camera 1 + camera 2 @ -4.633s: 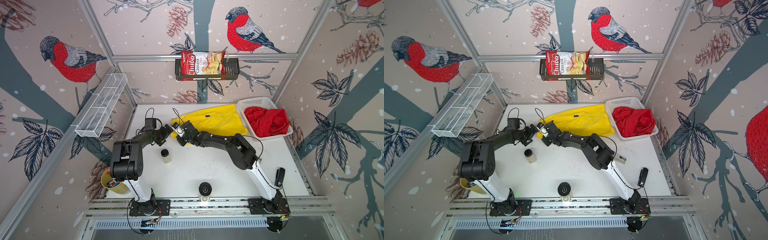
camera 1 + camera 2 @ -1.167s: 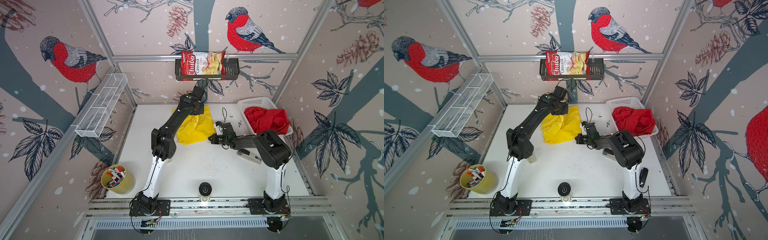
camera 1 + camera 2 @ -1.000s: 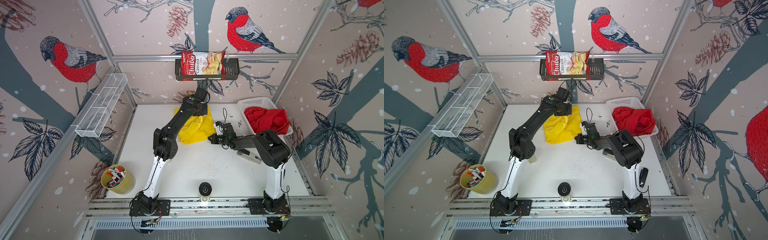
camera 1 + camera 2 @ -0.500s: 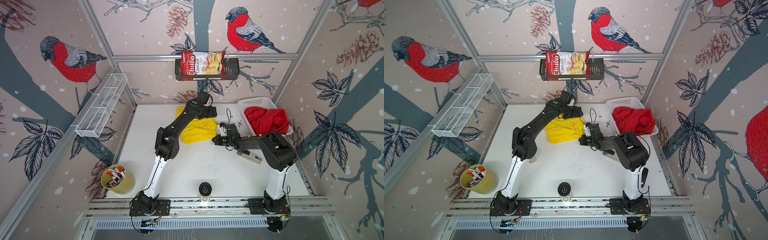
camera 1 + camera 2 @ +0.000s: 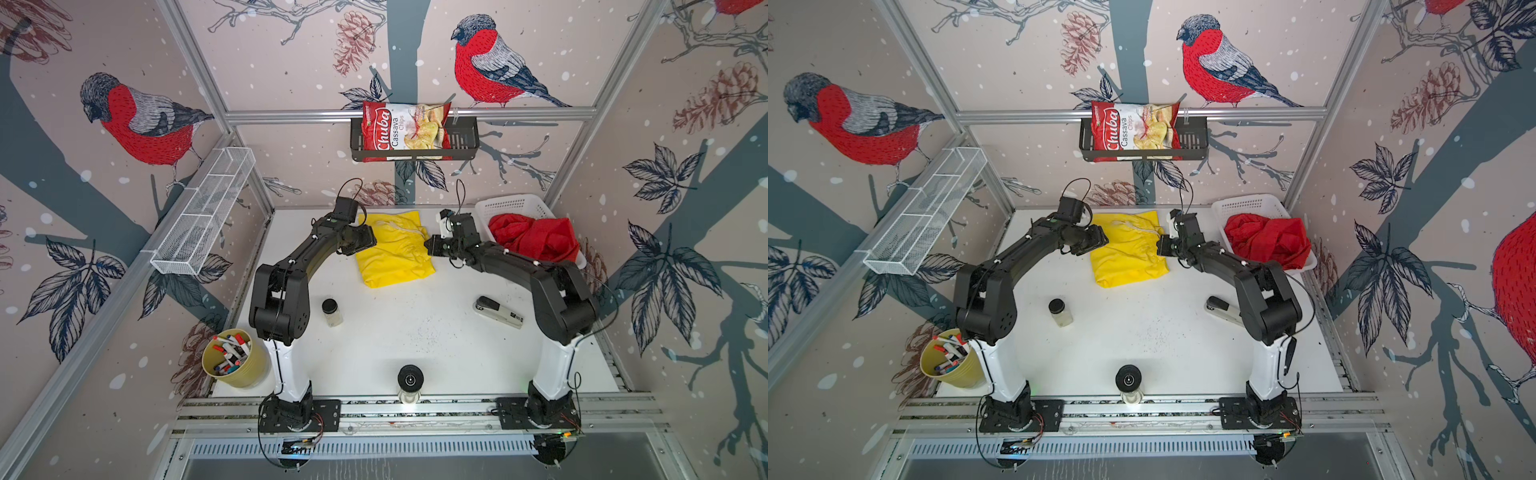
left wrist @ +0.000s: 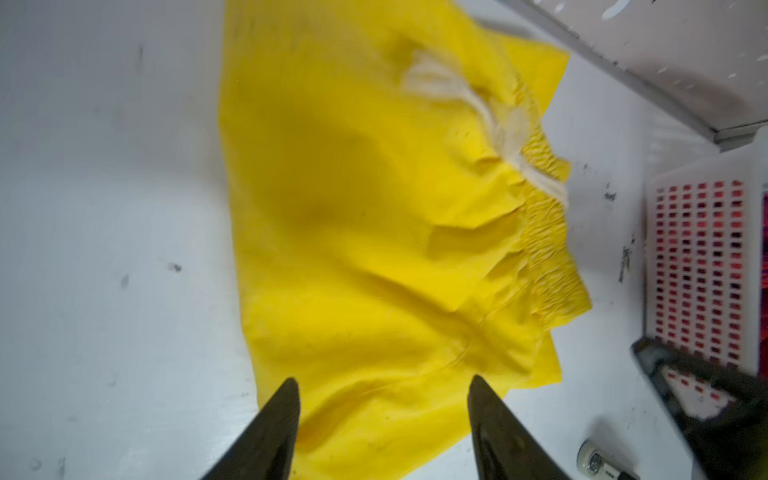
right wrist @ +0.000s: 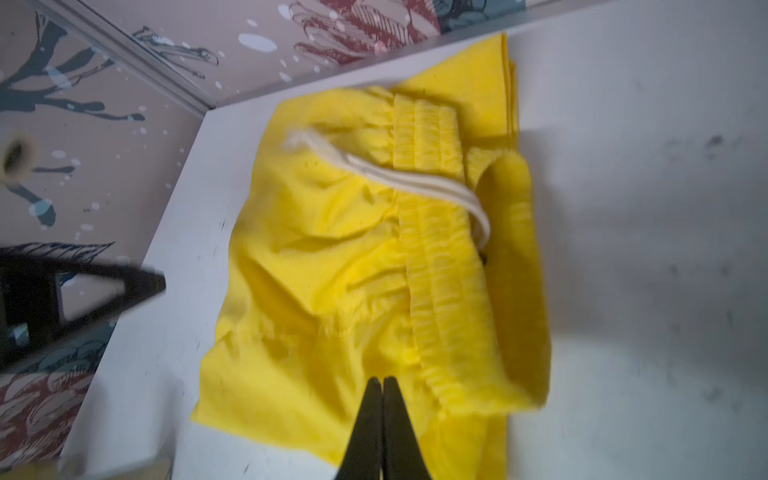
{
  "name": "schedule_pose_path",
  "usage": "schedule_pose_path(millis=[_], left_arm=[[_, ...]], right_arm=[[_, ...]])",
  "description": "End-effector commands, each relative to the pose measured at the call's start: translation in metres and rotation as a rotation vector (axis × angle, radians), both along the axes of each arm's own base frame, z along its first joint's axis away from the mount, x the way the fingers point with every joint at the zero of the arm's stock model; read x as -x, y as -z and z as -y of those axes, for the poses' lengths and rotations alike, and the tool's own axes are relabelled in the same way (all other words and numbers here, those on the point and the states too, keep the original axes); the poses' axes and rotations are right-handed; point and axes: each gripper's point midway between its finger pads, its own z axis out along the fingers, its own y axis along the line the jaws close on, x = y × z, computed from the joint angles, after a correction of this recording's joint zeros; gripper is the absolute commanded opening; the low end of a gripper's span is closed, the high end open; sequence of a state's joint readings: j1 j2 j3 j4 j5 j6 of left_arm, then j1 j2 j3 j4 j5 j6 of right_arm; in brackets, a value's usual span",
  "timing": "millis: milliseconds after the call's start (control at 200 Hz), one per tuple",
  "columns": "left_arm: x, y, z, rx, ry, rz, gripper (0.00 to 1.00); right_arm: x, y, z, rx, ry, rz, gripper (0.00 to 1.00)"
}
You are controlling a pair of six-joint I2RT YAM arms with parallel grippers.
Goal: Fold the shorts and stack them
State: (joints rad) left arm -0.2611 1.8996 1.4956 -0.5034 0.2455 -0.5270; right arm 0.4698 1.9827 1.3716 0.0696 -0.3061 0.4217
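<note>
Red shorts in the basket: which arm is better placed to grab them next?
Probably the right: the right gripper sits nearer the white basket holding the red shorts, while the left gripper is beyond the folded yellow shorts.

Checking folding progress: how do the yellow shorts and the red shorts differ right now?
The yellow shorts lie folded fairly flat on the table; the red shorts sit bunched up. The yellow shorts are outside the white basket; the red shorts are inside it. Both are cloth.
</note>
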Motion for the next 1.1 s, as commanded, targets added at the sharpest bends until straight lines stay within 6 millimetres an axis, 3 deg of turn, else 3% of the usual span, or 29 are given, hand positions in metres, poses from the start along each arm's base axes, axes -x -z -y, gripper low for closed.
schedule_pose_path(millis=[0,100,230,390,570,695,875,996,1096], left_arm=[[-0.001,0.006,0.015,0.106,0.017,0.039,0.6],[0.015,0.034,0.018,0.146,0.011,-0.017,0.52],[0.039,0.068,0.014,0.155,0.0,-0.096,0.47],[0.067,0.097,0.007,0.131,-0.003,-0.175,0.44],[0.087,0.122,0.005,0.092,0.018,-0.252,0.42],[0.087,0.109,0.008,0.088,0.033,-0.234,0.38],[0.066,0.041,0.004,0.046,0.056,-0.095,0.37],[0.053,0.006,-0.008,0.035,0.025,-0.022,0.48],[0.047,0.005,-0.024,0.035,-0.029,-0.02,0.57]], right_arm=[[-0.019,0.013,-0.016,-0.051,-0.047,-0.055,0.07],[-0.04,0.03,-0.027,-0.079,-0.055,-0.076,0.07],[-0.058,0.063,-0.025,-0.057,-0.021,-0.136,0.07],[-0.059,0.093,-0.013,-0.017,0.027,-0.186,0.07],[-0.053,0.103,-0.016,-0.009,0.012,-0.21,0.08],[-0.052,0.075,-0.015,0.002,0.006,-0.145,0.08],[-0.06,-0.002,0.012,0.067,0.092,0.046,0.12],[-0.061,-0.041,0.028,0.07,0.147,0.133,0.16],[-0.058,-0.048,0.029,0.08,0.154,0.143,0.17]])
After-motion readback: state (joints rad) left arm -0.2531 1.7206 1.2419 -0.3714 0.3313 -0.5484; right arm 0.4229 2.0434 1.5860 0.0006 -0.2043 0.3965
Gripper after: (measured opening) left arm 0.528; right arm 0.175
